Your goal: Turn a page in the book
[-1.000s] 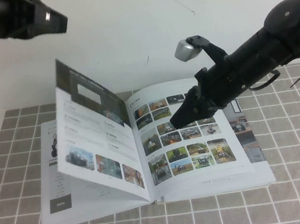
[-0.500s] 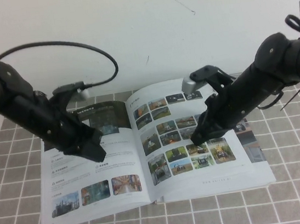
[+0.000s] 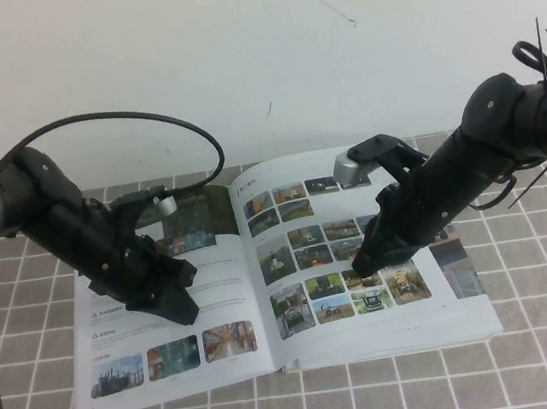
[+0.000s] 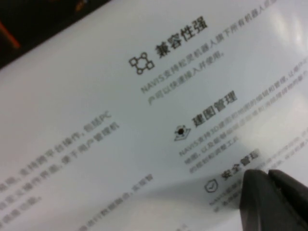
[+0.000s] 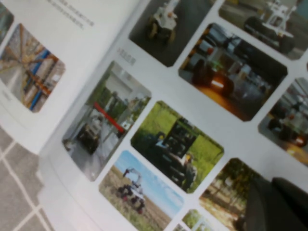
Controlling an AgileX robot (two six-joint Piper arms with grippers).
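Observation:
The book (image 3: 391, 328) lies open on the grey tiled mat. The page (image 3: 117, 321) lies flat on the left side, showing its dark banner photo and small photos. My left gripper (image 3: 182, 312) is shut and its tip rests on this page; in the left wrist view the gripper (image 4: 267, 174) sits on the page's white printed text (image 4: 120, 96). My right gripper (image 3: 362, 265) is shut and rests on the right-hand leaf with the grid of colour photos (image 3: 307, 230). In the right wrist view the gripper (image 5: 269, 185) lies over that photo grid (image 5: 159, 91).
The grey tiled mat (image 3: 535, 352) stretches round the book on all sides. A white surface (image 3: 235, 68) lies behind it. My left arm's black cable (image 3: 141, 116) arcs above the book's far left corner.
The page stood upright in mid-turn a second ago and now lies flat on the left. My left arm came down from the upper left onto it. My right gripper shifted slightly right.

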